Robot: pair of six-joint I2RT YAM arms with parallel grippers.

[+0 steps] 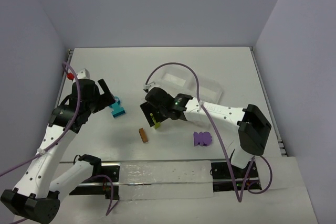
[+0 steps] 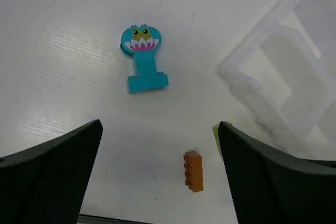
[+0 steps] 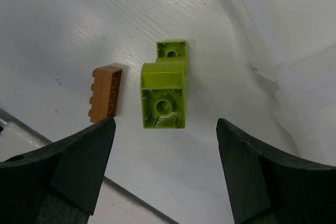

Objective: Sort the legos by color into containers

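Below our right end effector (image 3: pixel 165 145), spread wide, the green brick (image 3: pixel 164 95) lies centred; we should descend straight, then close.

**Backdrop: white table (image 1: pixel 157 61), lilac walls (image 1: pixel 157 3)**

The table is enclosed on three sides by plain walls. Soft shadows are cast under even light. A clear strip (image 1: pixel 163 174) on black brackets (image 1: pixel 228 170) is fixed along the near edge.
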